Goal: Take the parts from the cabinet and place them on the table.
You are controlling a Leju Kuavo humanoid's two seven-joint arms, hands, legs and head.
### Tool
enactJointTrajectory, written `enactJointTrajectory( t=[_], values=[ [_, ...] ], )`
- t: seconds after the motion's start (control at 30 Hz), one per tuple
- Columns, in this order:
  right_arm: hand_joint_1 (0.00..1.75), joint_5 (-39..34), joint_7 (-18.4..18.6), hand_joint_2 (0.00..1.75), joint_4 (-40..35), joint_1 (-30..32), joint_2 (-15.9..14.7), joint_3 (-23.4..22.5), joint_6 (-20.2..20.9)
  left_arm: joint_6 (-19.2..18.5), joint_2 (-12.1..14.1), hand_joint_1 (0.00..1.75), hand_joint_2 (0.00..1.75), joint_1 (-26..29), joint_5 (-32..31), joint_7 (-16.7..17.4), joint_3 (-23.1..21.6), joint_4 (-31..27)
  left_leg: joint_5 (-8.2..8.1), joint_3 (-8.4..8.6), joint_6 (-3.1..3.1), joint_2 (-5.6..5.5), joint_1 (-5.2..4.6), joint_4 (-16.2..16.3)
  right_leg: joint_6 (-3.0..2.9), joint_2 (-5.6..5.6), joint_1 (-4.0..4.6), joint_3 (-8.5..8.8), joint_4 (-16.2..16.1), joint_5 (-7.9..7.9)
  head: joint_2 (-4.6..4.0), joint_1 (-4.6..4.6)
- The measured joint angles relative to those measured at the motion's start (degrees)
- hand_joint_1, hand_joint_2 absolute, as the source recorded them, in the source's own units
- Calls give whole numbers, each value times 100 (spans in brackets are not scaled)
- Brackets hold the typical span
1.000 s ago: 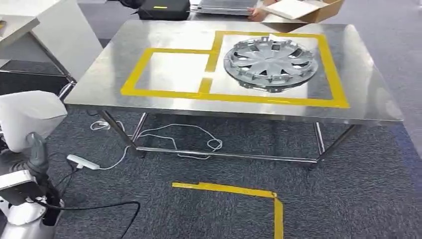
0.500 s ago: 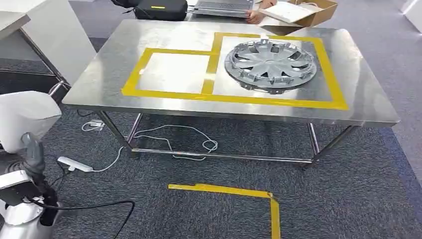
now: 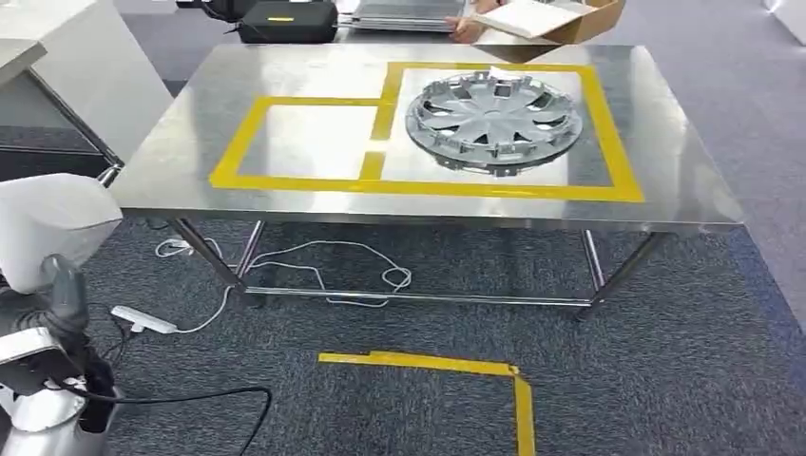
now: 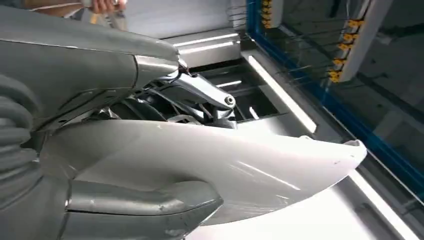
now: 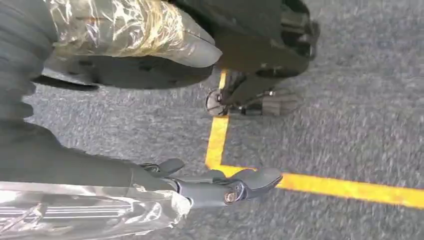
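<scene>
In the head view a steel table (image 3: 665,180) carries two yellow-taped squares. A silver hubcap (image 3: 492,119) lies in the right square, while the left square (image 3: 309,138) is bare. At the lower left my left hand (image 3: 59,290) grips a white curved part (image 3: 52,223) from below. The left wrist view shows that white part (image 4: 225,165) clamped between the grey thumb (image 4: 145,205) and the hand's upper cover. My right hand (image 5: 100,170) hangs over the carpet, its fingers (image 5: 225,187) apart from the thumb with nothing between them.
A white cabinet (image 3: 86,66) stands at the table's left end. Cables and a power strip (image 3: 143,321) lie on the carpet under and beside the table. A yellow tape corner (image 3: 428,366) marks the floor. A black bag (image 3: 285,19), a box (image 3: 561,19) and a person's hand (image 3: 466,28) are beyond the table.
The whole picture has shifted, so the camera has moved: the table now sits slightly further left in view. My left hand still holds the white part at the same spot.
</scene>
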Motion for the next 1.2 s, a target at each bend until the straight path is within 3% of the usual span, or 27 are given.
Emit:
enactJointTrajectory(
  t=[0.03,0.07,0.1,0.17,0.2,0.23,0.33,0.37,0.4,0.43,0.5,0.53,0.57,0.6,0.63,0.7,0.73,0.77,0.87,0.9,0.93,1.0,1.03,1.07,1.1,1.13,1.2],
  values=[
    [0,0,0,175,0,7,0,0,2,0,2,175,175,4,0,0,4,0,-71,-152,-5,0,0,289,-5,0,8,2,1,-3,0,0],
    [0,0,0,175,0,13,0,0,2,0,6,175,175,4,2,0,11,0,0,-190,-3,0,-1,335,-8,1,12,13,1,-6,0,4],
    [0,2,0,175,0,12,0,0,4,2,7,175,175,3,7,0,15,0,213,-108,12,0,-2,127,-4,7,15,26,3,-13,0,-2],
    [0,2,0,175,0,4,0,0,4,2,13,175,175,0,7,0,20,0,754,307,63,-1,-6,-756,10,24,19,71,3,-32,0,0],
    [0,4,0,175,0,3,2,0,7,4,15,175,175,-8,9,0,22,0,932,505,106,-5,-12,-1187,23,28,18,79,2,-43,0,0],
    [0,7,0,175,0,-7,4,0,11,4,17,175,175,-19,11,4,28,0,845,591,128,-5,-37,-1369,62,35,63,55,35,-66,0,2],
    [0,15,2,175,0,3,4,0,31,13,31,175,175,-27,15,15,59,0,805,560,182,-9,-66,-1400,154,21,30,35,-6,-58,0,0],
    [0,15,2,175,0,-6,4,2,44,15,33,175,175,-35,15,15,83,0,830,587,222,-9,-29,-1459,194,18,52,51,-5,-81,0,5],
    [0,15,4,175,0,-9,2,2,44,15,35,175,175,-49,17,22,105,0,846,625,242,-1,-6,-1487,215,21,38,-10,80,-134,0,-2],
    [0,17,7,175,0,-12,2,2,57,15,39,175,175,-83,19,22,129,0,829,636,276,2,5,-1490,244,9,32,-141,350,-289,0,59],
    [0,20,13,175,0,-10,2,4,63,15,46,175,175,-104,24,35,155,2,816,638,293,3,-1,-1489,286,9,-9,-663,1334,-717,0,48],
    [0,24,17,175,0,-2,2,4,63,15,57,175,175,-110,26,37,164,9,807,638,302,3,-2,-1485,304,8,-11,-892,1726,-828,0,57],
    [0,22,15,175,0,-2,2,4,68,15,74,175,175,-112,31,69,179,17,797,650,299,3,-2,-1484,315,5,-11,-1011,1876,-796,0,59],
    [0,30,15,175,0,-11,2,6,70,15,81,175,175,-133,33,100,207,37,778,673,297,1,0,-1484,324,4,-18,-973,1723,-593,0,57],
    [0,35,28,175,0,-22,2,9,72,6,92,175,175,-168,41,120,242,61,756,704,282,-3,3,-1482,323,3,-28,-816,1352,-313,0,61],
    [0,50,28,175,0,-10,0,11,72,0,122,175,175,-243,52,125,299,94,692,795,232,-9,4,-1482,292,-13,-41,-334,293,232,0,66],
    [0,55,33,175,0,-16,2,11,83,-2,148,175,175,-272,50,129,317,109,660,800,184,-11,-38,-1473,282,-22,-13,-220,152,109,0,65],
    [0,61,33,175,0,-24,2,13,85,-4,179,175,175,-308,48,142,354,122,648,779,158,-10,-38,-1450,227,-18,-18,-151,59,69,0,55],
    [0,74,35,175,0,7,0,15,87,-37,208,175,175,-397,15,175,426,168,627,809,75,-6,-18,-1481,135,-1,4,-156,83,34,0,33],
    [0,76,33,175,0,9,2,17,87,-46,227,175,175,-409,11,188,433,175,563,828,34,-8,2,-1434,91,1,-35,-92,34,41,0,24],
    [0,77,33,175,0,-2,2,17,87,-46,236,175,175,-435,11,188,444,181,455,741,15,-12,-3,-1215,52,1,-33,-56,27,16,0,-26],
    [0,81,33,175,0,-13,2,17,87,-46,269,175,175,-459,13,188,459,203,87,279,-14,-11,0,-353,1,2,-23,-5,29,-30,0,-37],
    [0,81,35,175,0,-7,2,17,90,-46,273,175,175,-451,13,188,472,221,-44,34,-21,-12,0,51,-10,2,-16,16,29,-61,0,-35],
    [0,81,35,175,0,4,2,17,90,-55,275,175,175,-450,13,188,481,244,-73,-174,-23,-11,0,340,-12,9,-5,50,31,-92,0,-44],
    [0,81,35,175,0,12,2,17,90,-59,275,175,175,-449,13,188,483,260,94,-220,-10,-11,-1,310,-11,19,6,98,31,-141,0,-31],
    [0,81,35,175,0,15,2,17,92,-70,275,175,175,-451,13,188,485,269,388,-149,16,-11,-4,44,-7,27,12,155,31,-183,0,-39],
    [0,83,35,175,0,9,2,17,107,-70,286,175,175,-458,9,188,494,278,1028,216,92,-11,-23,-873,16,32,22,301,29,-277,0,-33]
  ],
)
